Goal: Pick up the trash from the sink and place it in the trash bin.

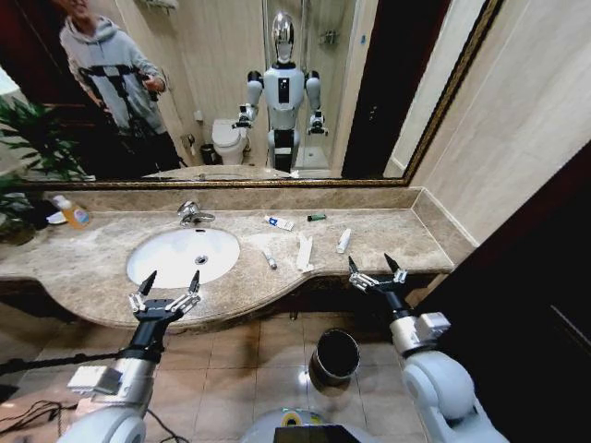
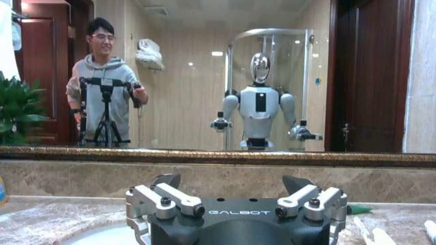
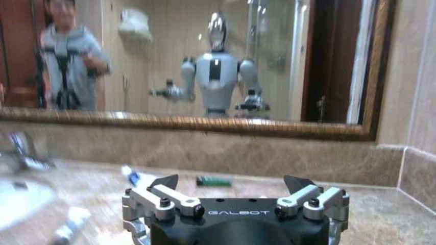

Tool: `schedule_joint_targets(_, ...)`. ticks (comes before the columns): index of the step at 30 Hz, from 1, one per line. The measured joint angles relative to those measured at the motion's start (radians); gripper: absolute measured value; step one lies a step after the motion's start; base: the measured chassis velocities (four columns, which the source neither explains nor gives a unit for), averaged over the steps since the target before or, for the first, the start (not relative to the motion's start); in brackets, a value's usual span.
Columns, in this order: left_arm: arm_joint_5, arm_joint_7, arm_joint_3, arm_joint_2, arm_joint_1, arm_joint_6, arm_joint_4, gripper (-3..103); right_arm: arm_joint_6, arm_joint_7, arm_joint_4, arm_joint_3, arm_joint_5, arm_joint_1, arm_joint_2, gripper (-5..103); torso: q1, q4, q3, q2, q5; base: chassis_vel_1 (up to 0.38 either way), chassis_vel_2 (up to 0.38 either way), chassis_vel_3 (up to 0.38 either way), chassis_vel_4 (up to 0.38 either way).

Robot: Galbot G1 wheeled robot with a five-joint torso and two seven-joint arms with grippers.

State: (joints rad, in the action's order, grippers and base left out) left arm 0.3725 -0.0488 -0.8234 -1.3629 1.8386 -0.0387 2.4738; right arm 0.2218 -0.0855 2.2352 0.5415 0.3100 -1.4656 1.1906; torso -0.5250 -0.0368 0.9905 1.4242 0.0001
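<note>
The right gripper, black with silver knuckles, hovers at the front edge of the counter with its two pointed fingers spread wide and nothing between them. The left gripper hangs the same way, wide open and empty, in front of the white oval basin of the sink.

Just beyond the right gripper the trash lies scattered on the beige-brown marble countertop, not in the basin. Nearest is a small white tube, with a white folded paper strip just beside it toward the basin, and another slim white tube near the basin's rim. Farther back, close to the wall under the mirror, lie a blue-and-white tube and a tiny green-black piece.

All of these look light. The tubes seem stiff enough to pinch across their middle, though round and smooth, so they could roll or slip out of the fingertips. The paper strip is probably thin and limp; it lies flat, so it likely has to be taken at a raised fold or edge.

The small round trash bin, dark shiny metal with a black lining, stands on the tiled floor below the counter, between the two arms.
</note>
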Motion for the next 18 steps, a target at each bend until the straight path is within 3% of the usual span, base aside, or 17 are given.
schedule_joint_targets(3,0.000,0.000,0.000,0.000,0.000,0.000,0.000,100,0.008,-0.004,-0.073,-0.016,0.027,0.062,-0.027,100,0.000,0.0000,0.000,0.000,0.0000,0.000,0.000,0.000,0.000)
schedule_joint_targets(10,0.000,0.000,0.000,0.000,0.000,0.000,0.000,100,0.033,-0.037,-0.263,-0.174,0.062,0.309,-0.025,100,0.000,-0.0001,0.000,0.000,-0.0001,0.000,0.000,0.000,0.000)
schedule_joint_targets(12,0.000,0.000,0.000,0.000,0.000,0.000,0.000,100,0.031,-0.067,-0.374,-0.255,0.033,0.421,-0.006,100,0.000,-0.0003,0.000,0.000,-0.0004,0.000,0.000,0.000,0.000)
schedule_joint_targets(18,0.000,0.000,0.000,0.000,0.000,0.000,0.000,100,0.020,-0.125,-0.556,-0.316,-0.019,0.553,0.043,100,0.000,-0.0001,0.000,0.000,-0.0001,0.000,0.000,0.000,0.000)
